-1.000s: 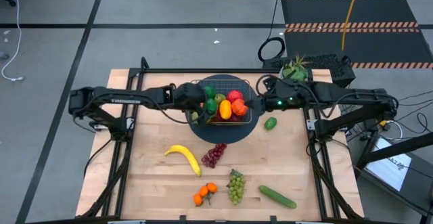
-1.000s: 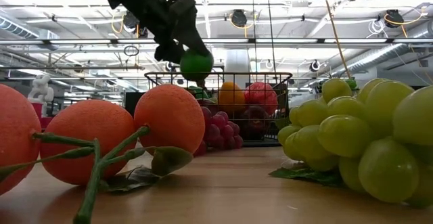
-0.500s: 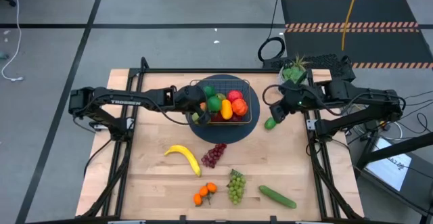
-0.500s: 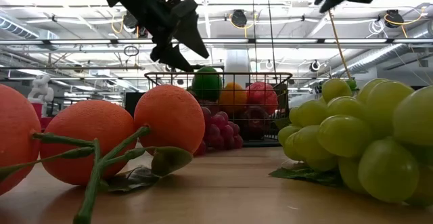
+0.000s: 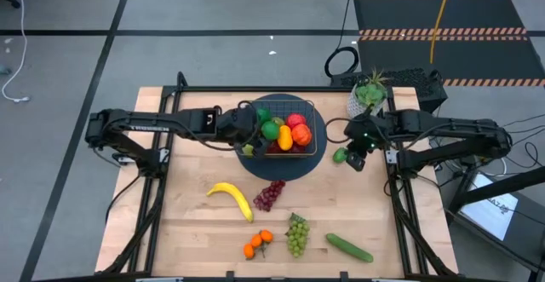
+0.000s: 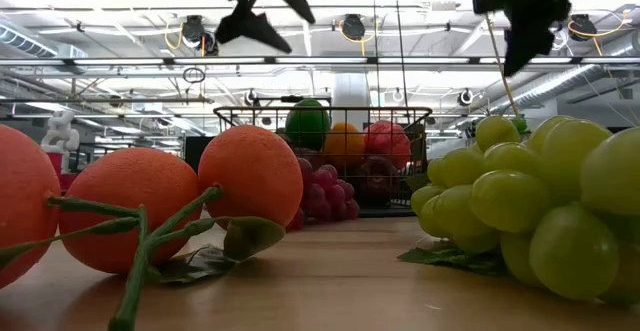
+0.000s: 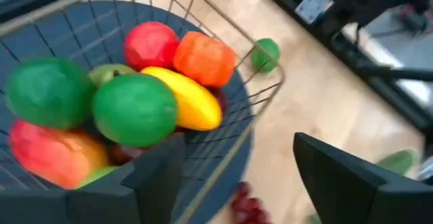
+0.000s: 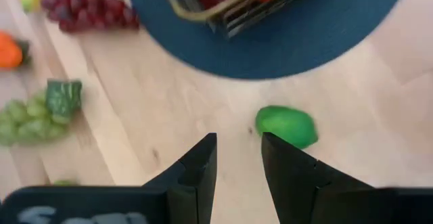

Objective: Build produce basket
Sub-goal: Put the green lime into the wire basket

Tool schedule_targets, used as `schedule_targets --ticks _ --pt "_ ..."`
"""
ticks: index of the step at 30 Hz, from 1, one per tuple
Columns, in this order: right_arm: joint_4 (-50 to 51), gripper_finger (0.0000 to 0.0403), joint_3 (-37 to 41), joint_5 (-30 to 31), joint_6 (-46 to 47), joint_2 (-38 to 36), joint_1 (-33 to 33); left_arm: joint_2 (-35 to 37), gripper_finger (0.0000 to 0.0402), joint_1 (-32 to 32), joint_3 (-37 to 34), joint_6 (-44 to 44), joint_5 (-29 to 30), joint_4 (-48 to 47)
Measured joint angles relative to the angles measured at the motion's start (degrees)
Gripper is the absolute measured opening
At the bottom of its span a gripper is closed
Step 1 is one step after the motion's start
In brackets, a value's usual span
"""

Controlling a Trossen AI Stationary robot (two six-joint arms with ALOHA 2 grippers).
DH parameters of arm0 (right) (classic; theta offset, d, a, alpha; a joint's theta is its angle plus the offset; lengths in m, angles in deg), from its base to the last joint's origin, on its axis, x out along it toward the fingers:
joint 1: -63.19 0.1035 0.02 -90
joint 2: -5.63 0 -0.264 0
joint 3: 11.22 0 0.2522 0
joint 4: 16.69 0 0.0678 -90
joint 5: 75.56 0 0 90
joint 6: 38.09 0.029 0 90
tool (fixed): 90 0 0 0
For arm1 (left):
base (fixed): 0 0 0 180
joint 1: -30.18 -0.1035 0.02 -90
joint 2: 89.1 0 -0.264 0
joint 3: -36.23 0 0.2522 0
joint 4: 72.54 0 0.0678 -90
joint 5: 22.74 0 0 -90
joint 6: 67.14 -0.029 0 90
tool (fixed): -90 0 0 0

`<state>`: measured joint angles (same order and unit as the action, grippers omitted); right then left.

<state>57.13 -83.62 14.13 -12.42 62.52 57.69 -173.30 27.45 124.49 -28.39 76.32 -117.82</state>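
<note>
The green lime (image 7: 136, 109) had been dropped into the basket (image 5: 311, 142) by the left gripper (image 7: 233, 176) (jaws spread, empty), while the right gripper (image 8: 239, 158), jaws narrowly parted, was brought over 1 stray lime (image 8: 286, 126).

Left hand (image 7: 233, 176) open, empty; right hand (image 8: 238, 158) narrowly parted, empty.

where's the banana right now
In the high view the banana lies on the table's left-center, in front of the round mat, just left of the purple grapes.
</note>
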Motion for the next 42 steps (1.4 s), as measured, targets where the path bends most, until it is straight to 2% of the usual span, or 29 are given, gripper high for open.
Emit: schedule_targets --ticks 4,6,12,18,23,26,29,34,42 --pt "-4.3 0.0115 6.8 -5.3 -6.3 -2.0 -1.8 0.0 0.0237 2.7 0.7 7.6 0.1 0.7" --pt "-5.8 0.0127 9.8 -5.9 -11.7 -2.4 -2.2 0.0 0.022 4.1 0.7 11.4 0.2 0.8" --pt "-13.6 0.02 17.6 -5.1 -21.7 -1.8 -3.5 0.0 0.0159 8.9 0.7 14.6 3.1 1.6" --pt "-14.8 0.0279 17.2 -2.4 -23.1 2.5 -5.7 0.0 0.0113 13.0 0.7 18.7 5.8 -0.6" --pt "-19.7 0.0315 17.2 0.8 -35.5 3.5 -6.5 0.0 0.0098 15.5 0.6 22.3 8.1 -1.9" --pt "-19.8 0.0324 17.2 1.8 -44.8 3.6 -7.5 0.0 0.0097 16.6 0.6 23.2 9.0 -2.4" --pt "-20.3 0.0324 17.2 0.6 -50.1 3.6 -8.5 0.0 0.0097 17.3 0.6 23.3 9.2 -3.4" --pt "-22.2 0.0321 17.8 -3.0 -55.9 3.6 -9.9 0.0 0.0097 17.5 0.6 23.3 9.4 -4.0" --pt "-22.2 0.0321 22.3 -7.3 -59.5 3.6 -10.8 0.0 0.0097 17.5 0.6 22.6 9.4 -5.4"
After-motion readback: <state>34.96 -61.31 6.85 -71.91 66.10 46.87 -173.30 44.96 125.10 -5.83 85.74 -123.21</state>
